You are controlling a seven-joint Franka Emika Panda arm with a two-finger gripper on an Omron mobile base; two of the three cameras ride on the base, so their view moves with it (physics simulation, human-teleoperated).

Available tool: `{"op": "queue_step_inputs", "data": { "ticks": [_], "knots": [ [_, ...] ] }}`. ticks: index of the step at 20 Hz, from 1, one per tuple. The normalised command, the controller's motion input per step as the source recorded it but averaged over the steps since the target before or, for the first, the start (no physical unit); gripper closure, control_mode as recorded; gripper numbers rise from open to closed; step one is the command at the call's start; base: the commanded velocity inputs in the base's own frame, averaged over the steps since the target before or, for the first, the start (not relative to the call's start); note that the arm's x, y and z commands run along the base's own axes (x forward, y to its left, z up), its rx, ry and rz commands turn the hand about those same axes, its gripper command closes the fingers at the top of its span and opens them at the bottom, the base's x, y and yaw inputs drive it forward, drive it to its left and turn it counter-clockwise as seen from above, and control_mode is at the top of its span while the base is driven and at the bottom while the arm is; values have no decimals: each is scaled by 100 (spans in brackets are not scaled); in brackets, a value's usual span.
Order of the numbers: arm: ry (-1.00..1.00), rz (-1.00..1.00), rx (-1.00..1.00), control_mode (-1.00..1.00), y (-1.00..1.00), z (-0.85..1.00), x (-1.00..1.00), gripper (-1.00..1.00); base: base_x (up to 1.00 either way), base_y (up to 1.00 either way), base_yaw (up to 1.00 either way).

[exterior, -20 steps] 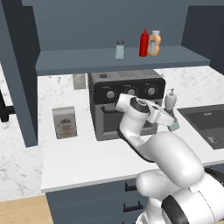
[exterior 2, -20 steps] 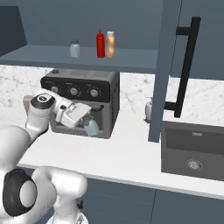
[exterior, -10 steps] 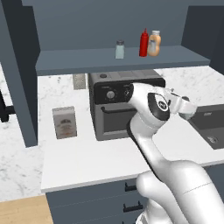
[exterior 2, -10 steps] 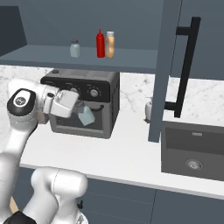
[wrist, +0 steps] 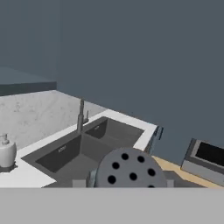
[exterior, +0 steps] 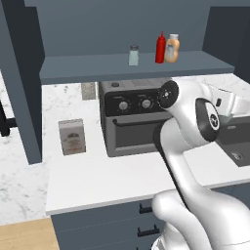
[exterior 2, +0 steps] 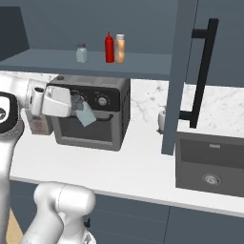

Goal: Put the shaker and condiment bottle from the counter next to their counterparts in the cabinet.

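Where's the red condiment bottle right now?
The red condiment bottle stands on the cabinet shelf, touching the orange bottle on its right, with a pale shaker further left.

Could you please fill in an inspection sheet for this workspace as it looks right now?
Surface: plain white counter, nothing spilled.
Job's things: shaker tilted in the pincer, in front of the oven; red condiment bottle upright on the cabinet shelf, right beside the orange bottle; paler shaker further left on the shelf.
Clutter: toaster oven, small box, soap dispenser.
Grippers: pincer closed on the shaker, below shelf level.
Cables: nothing seen.
Surroundings: sink with faucet, tall door with black handle.
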Motion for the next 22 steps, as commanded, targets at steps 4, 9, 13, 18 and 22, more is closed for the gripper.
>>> {"op": "queue_step_inputs", "data": {
  "ticks": [4,9,13,18,22],
  "knots": [
    [0,12,0,-100,26,58,-38,100,0,0,0],
    [0,13,-9,-100,81,12,-24,100,0,0,0],
    [0,28,-9,-100,77,2,0,100,0,0,0],
    [0,26,0,-100,23,49,0,100,0,0,0],
    [0,23,0,-100,1,63,0,100,0,0,0]
  ]
}}
